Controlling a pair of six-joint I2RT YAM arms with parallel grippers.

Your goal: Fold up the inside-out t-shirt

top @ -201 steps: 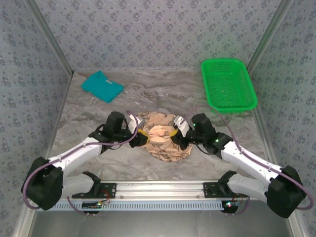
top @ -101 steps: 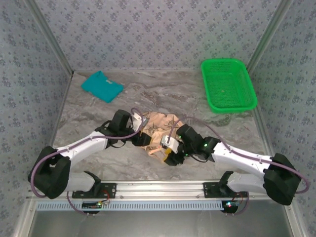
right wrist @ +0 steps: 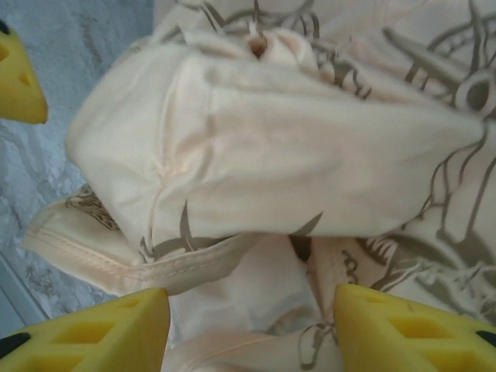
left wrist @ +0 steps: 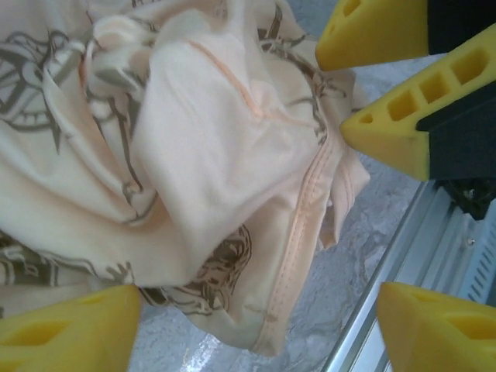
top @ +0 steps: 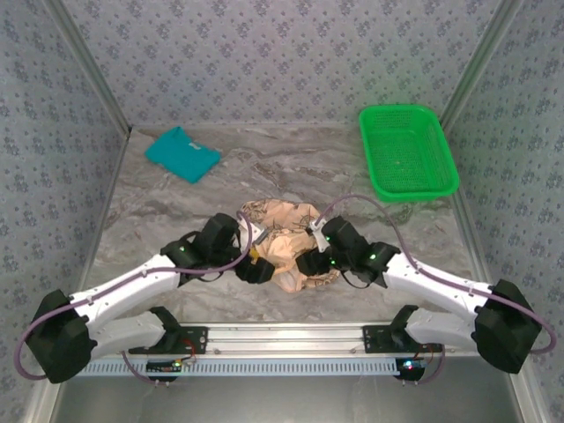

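Peach-beige cloth with brown compass prints, the inside-out t-shirt (top: 286, 236) lies in a crumpled heap on the grey marble table (top: 167, 207) in the top view. The left claw (top: 258, 269) is at its left side and the right claw (top: 310, 263) at its right, while a teal folded shirt (top: 182, 154) and a green basket (top: 410, 110) sit far back. In the left wrist view the left claw (left wrist: 252, 333) is spread wide and pinches nothing, with the t-shirt (left wrist: 209, 155) under it, and the right claw (left wrist: 333, 93) close by shows a gap between its yellow fingers. In the right wrist view the right claw (right wrist: 248, 333) is spread over the pale t-shirt (right wrist: 271, 155) and holds nothing.
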